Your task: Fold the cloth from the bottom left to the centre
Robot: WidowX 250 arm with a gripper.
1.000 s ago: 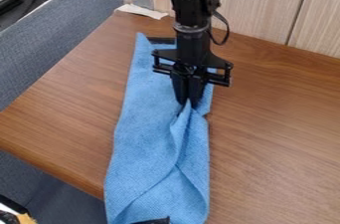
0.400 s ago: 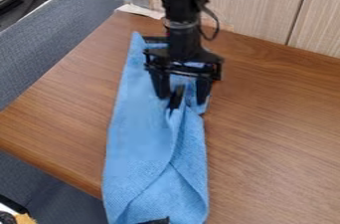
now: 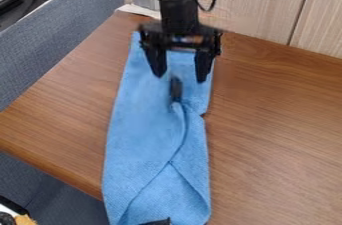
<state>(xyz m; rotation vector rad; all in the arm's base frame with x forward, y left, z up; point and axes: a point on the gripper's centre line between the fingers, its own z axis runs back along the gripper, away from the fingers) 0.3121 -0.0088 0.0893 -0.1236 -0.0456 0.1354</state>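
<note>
My tool [image 3: 180, 74] is open above the cloth [image 3: 157, 134], likely soft and light (easily rumpled); I'd pinch its lower-left corner.

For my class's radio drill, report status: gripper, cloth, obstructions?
Gripper open, empty, above cloth. Cloth folded long and narrow, creased. Small dark piece at flap's tip; nothing evidently blocking.

Cloth [image 3: 141, 139] cut off at bottom edge; arm [image 3: 179, 9] blurred, cut off above.
</note>
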